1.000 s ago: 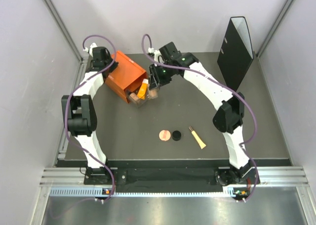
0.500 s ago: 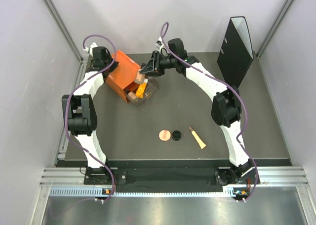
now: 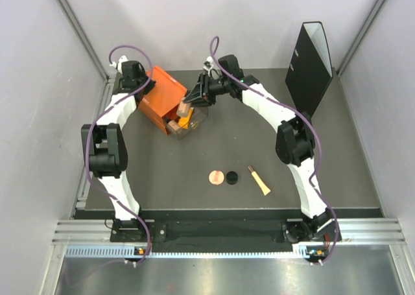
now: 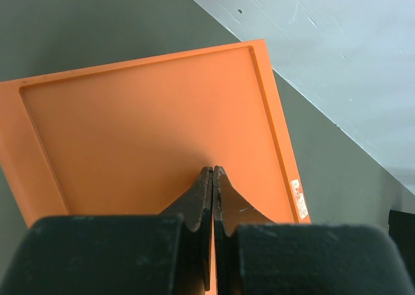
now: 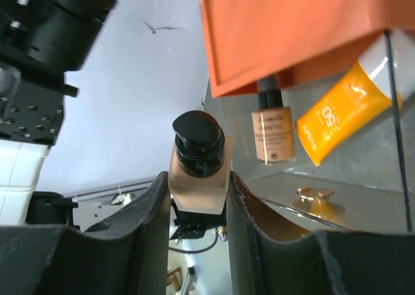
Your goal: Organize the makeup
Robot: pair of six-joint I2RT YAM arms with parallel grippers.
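Note:
My right gripper [image 5: 198, 185] is shut on a beige bottle with a black cap [image 5: 199, 153]. In the top view it [image 3: 193, 98] holds this bottle [image 3: 186, 105] over the clear drawer [image 3: 194, 125]. The drawer sticks out of the orange drawer box [image 3: 161, 95] and holds an orange tube with a white cap [image 5: 347, 110] and a second beige bottle [image 5: 272, 129]. My left gripper [image 4: 213, 172] is shut and empty, its tips on the box's top [image 4: 149, 126]. A pink disc [image 3: 216, 177], a black disc [image 3: 231, 177] and a beige stick [image 3: 259, 181] lie on the mat.
A black file holder [image 3: 311, 65] stands upright at the back right. Grey walls close in the back and both sides. The left arm [image 3: 107, 149] reaches along the left edge to the box.
My right gripper has swung left and turned with the beige bottle, from the drawer's right side to above the drawer by the box. The left arm has not moved.

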